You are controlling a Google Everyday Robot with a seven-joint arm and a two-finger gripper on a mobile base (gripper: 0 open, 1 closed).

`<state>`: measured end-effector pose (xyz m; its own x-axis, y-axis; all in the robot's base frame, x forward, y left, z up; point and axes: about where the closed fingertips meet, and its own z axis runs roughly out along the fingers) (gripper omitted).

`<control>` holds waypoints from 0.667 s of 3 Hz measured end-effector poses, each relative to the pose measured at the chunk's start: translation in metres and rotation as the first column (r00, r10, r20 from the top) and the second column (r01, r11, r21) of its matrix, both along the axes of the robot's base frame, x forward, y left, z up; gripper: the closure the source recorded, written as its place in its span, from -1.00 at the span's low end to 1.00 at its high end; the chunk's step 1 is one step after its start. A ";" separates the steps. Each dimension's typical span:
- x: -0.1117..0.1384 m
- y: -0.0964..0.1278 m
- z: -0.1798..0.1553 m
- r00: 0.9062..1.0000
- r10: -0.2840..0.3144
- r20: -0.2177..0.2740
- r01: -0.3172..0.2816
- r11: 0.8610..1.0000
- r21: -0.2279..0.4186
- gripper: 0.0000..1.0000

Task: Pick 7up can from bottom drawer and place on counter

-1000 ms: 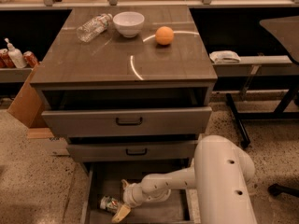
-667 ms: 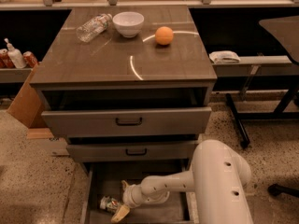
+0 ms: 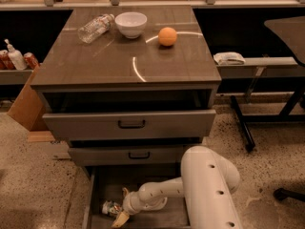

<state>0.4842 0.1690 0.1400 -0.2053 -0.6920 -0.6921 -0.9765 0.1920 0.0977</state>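
The 7up can (image 3: 110,208) lies on its side on the floor of the open bottom drawer (image 3: 102,185), at its left front. My gripper (image 3: 121,210) reaches down into the drawer from the right, its yellowish fingertips right beside the can, one above and one below it. The white arm (image 3: 205,185) bends over the drawer's right side. The counter (image 3: 95,61) is the glossy brown top of the cabinet, above the drawers.
On the counter lie a clear plastic bottle (image 3: 95,27), a white bowl (image 3: 131,24) and an orange (image 3: 167,36). Two upper drawers (image 3: 128,124) stand partly pulled out above the bottom one. A cardboard box (image 3: 26,104) stands at the left, a chair base (image 3: 286,194) at the right.
The arm has shifted left and the gripper has moved down; the gripper stays at the can in the drawer.
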 end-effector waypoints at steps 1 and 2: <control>0.002 0.007 -0.016 1.000 0.002 -0.012 -0.002 1.000 -0.008 -1.00; 0.002 0.016 -0.025 1.000 0.008 -0.024 -0.008 1.000 -0.005 -0.62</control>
